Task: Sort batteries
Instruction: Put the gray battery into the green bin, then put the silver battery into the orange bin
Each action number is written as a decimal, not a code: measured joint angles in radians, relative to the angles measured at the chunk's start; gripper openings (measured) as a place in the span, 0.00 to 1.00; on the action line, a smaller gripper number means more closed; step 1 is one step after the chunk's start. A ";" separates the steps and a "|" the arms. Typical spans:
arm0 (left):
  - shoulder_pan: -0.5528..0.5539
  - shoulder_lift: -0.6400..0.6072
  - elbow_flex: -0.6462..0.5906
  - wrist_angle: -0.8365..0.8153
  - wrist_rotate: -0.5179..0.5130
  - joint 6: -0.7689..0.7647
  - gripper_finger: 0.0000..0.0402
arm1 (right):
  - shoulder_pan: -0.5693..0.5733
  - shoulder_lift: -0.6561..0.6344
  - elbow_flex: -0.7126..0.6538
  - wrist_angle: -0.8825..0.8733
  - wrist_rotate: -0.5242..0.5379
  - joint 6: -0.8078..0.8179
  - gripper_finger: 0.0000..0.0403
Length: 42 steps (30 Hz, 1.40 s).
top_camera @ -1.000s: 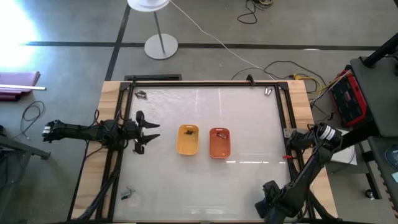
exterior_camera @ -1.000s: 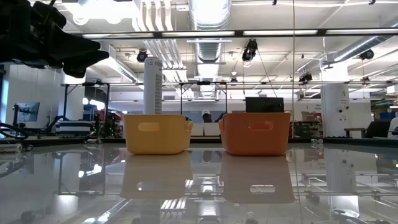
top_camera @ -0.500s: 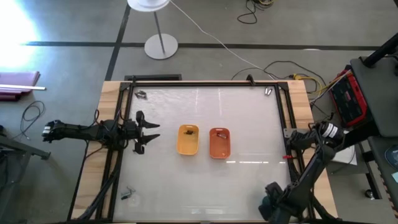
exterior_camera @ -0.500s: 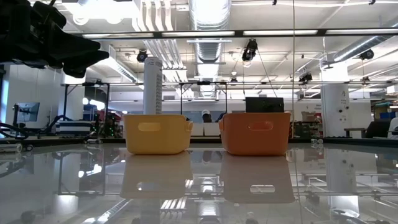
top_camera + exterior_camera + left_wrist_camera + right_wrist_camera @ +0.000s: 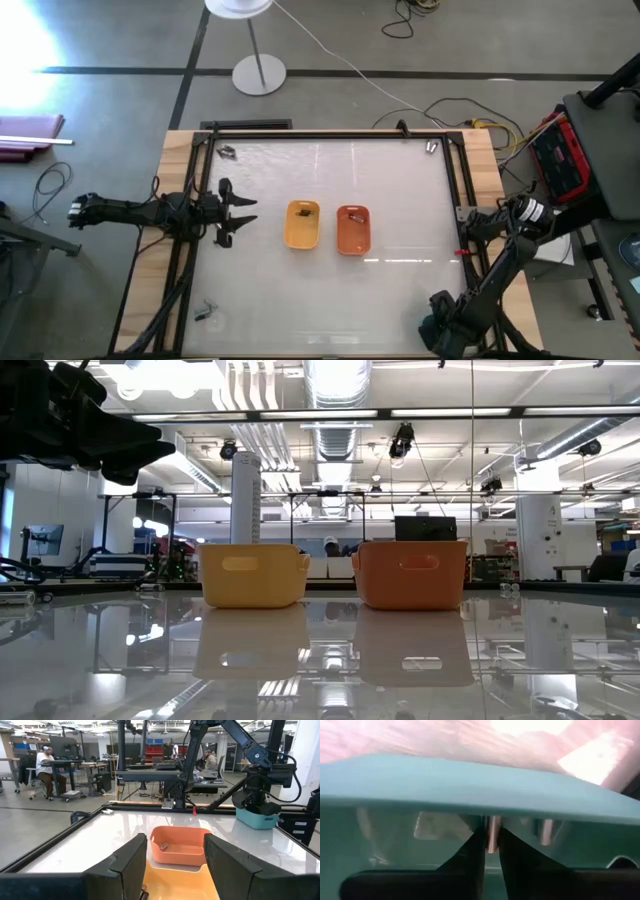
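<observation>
Right end effector [image 5: 490, 851] sits down inside the teal tray [image 5: 470, 780], fingers clamped on a silvery battery [image 5: 492, 834] held upright between the tips. Judging by that, it is either dropping the battery into this tray or lifting it out; the frames don't settle which. In the high view the right arm [image 5: 495, 280] reaches over the near-right corner of the surface [image 5: 400, 290], so the teal tray is parked on the glass. The left wrist view shows it just inside the far edge, under the other arm. Left end effector [image 5: 236, 212] waits at the left side of the surface, fingers apart and pointed at the two centre trays, empty as far as visible; likely parked there so it can reach either tray without crossing the right arm. Yellow tray [image 5: 302, 224] and orange tray [image 5: 353, 229] stand side by side mid-surface, just beside each other, probably one per battery type. Yellow one holds a dark item at its far end, the orange one a small dark battery [image 5: 163, 847] near one corner. Loose batteries remain at the margins: a small cluster near the far-left corner [image 5: 228, 153], one near the far-right corner [image 5: 431, 147], one at the near-left edge [image 5: 205, 312]. All sit well apart from the trays, so sorting looks unfinished. Types of the loose ones are too small to tell.
</observation>
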 joint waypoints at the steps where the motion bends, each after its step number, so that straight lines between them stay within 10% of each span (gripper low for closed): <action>1: 0.000 0.000 0.000 0.000 0.000 0.000 0.45 | 0.000 0.000 0.003 -0.005 -0.002 -0.001 0.14; 14: 0.000 0.001 0.000 0.000 0.000 0.000 0.45 | -0.058 -0.221 0.084 -0.162 0.058 -0.054 0.54; 24: 0.000 0.001 0.000 0.000 0.000 0.000 0.45 | -0.262 -0.469 0.051 -0.488 0.754 -0.304 0.57; 33: 0.000 0.001 0.000 0.000 0.000 0.000 0.45 | -0.818 -0.521 -0.008 -0.755 1.107 -0.499 0.46; 42: 0.000 0.001 0.000 0.000 0.000 0.000 0.45 | -1.534 -0.508 -0.014 -0.453 0.797 -1.201 0.34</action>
